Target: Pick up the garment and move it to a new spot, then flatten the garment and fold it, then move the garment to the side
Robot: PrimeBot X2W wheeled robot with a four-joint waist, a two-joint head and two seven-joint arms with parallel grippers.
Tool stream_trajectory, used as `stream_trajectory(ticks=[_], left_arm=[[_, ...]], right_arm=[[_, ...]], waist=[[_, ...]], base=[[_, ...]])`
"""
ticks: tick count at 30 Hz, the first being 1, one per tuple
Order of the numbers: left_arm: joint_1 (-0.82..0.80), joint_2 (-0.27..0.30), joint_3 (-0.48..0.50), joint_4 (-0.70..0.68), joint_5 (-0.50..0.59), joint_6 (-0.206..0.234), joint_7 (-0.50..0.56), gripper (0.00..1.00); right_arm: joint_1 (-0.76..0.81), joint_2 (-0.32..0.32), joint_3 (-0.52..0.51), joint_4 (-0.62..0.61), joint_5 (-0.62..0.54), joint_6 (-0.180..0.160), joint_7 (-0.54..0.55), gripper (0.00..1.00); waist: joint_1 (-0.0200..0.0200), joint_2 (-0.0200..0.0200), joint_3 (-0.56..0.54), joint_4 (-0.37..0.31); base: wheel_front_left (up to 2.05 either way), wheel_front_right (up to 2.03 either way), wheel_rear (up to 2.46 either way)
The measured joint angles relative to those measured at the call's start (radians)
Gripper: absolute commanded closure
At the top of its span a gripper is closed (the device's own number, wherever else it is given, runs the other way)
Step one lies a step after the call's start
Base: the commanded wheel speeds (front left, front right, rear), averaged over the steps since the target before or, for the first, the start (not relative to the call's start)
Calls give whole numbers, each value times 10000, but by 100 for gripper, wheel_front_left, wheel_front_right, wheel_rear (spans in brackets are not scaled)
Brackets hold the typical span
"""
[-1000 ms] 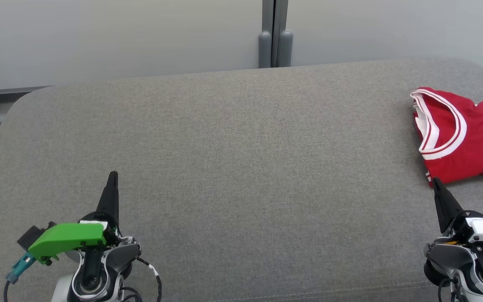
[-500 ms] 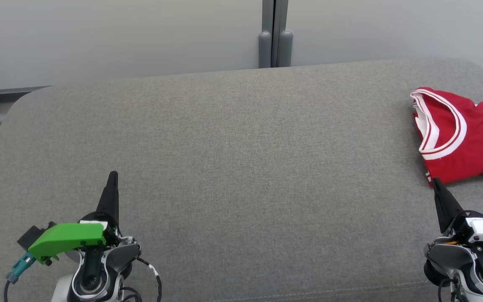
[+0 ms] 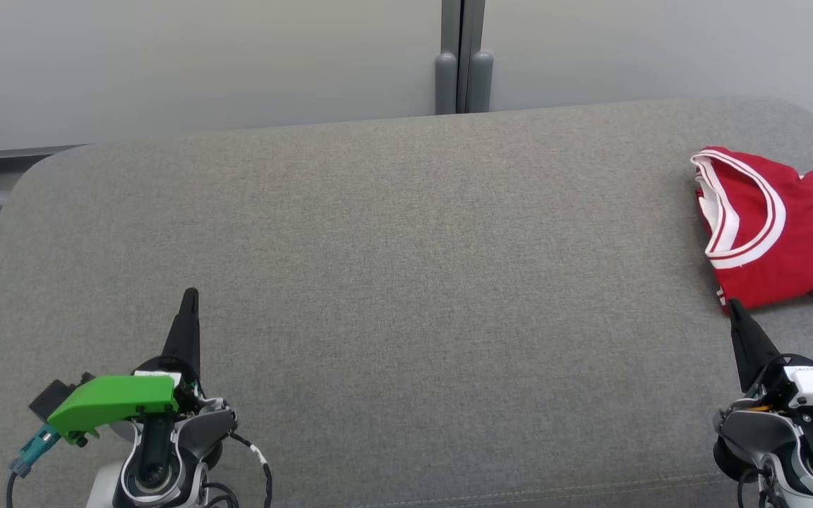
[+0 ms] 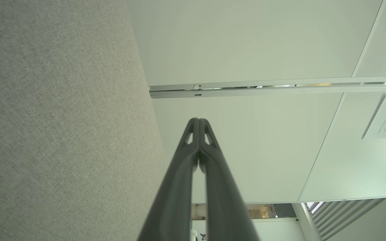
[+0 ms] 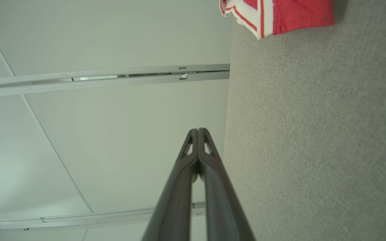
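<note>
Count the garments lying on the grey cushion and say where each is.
1. A red jersey lies at the grey cushion's far right, cut off by the frame; others could lie beyond it.

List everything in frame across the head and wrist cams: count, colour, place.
jersey: 1, red with white trim, lying at the cushion's right edge, cut off by the head view's border
cushion: 1, grey fabric, spanning the head view
wall panels: 2, pale, behind the cushion
posts: 2, grey, top centre between the panels
notice sheet: 1, white, on a panel in the left wrist view
green cover: 1, on the left wrist
left pincer: 1, dark, shut, empty, lower left over the cushion
right pincer: 1, dark, shut, empty, lower right, near the jersey's corner
</note>
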Motion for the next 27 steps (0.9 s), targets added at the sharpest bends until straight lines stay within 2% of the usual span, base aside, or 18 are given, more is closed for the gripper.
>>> stream_trajectory(ticks=[27], left_arm=[[0, 0, 0, 0, 0, 0, 0, 100]], right_arm=[[-6, 6, -12, 2, -2, 0, 2, 100]], waist=[[0, 0, 0, 0]], base=[[0, 0, 0]])
